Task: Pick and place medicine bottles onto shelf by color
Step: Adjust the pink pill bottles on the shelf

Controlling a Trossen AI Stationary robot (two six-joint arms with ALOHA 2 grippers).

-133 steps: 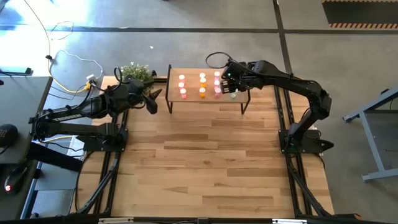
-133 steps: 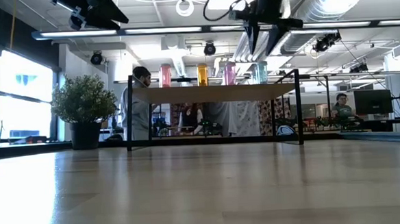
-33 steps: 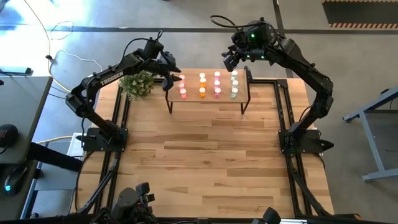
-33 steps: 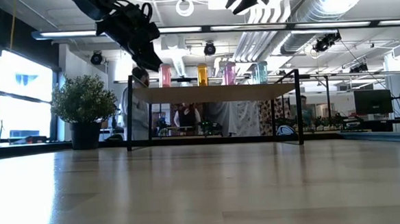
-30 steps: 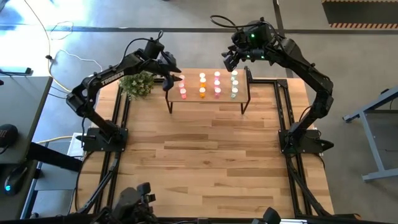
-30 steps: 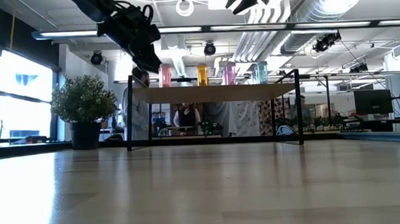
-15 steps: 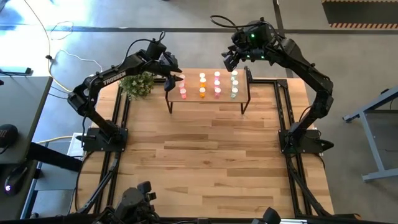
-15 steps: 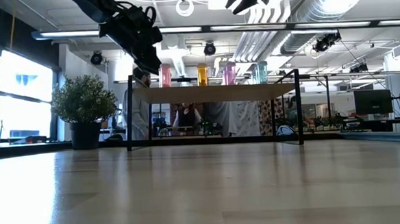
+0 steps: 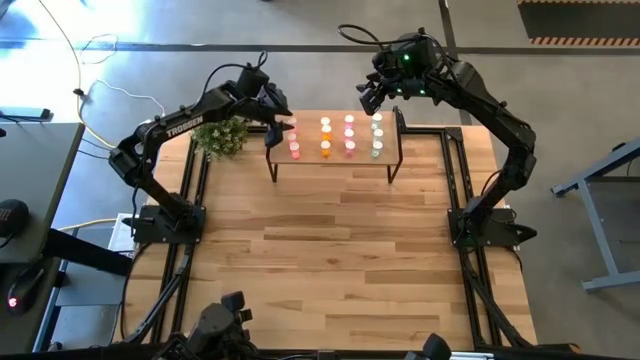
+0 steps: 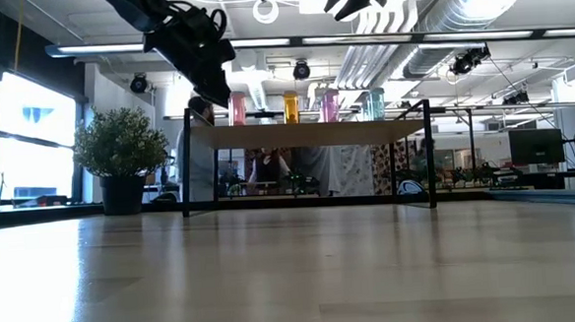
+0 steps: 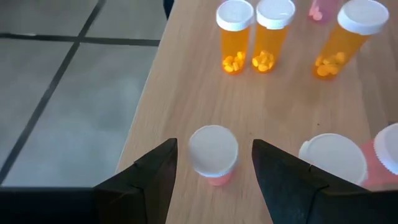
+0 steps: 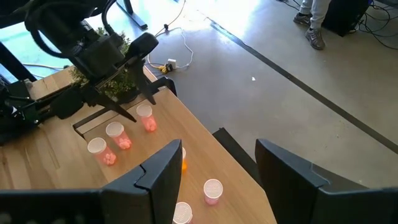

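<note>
Shelf: far edge of tabletop, carrying medicine bottles in colour columns, pink through orange to green.

Left end effector: fingers apart, empty, hovering above the pink bottle at the shelf's left end.

Right end effector: fingers apart, empty, raised beyond the shelf's far right corner.

Risk: bottles stand close together; a descending finger may topple a neighbour or push one off the edge.

Views: left wrist alone shows pills inside the orange bottles; low view alone shows bottle height and shelf clearance.
</note>
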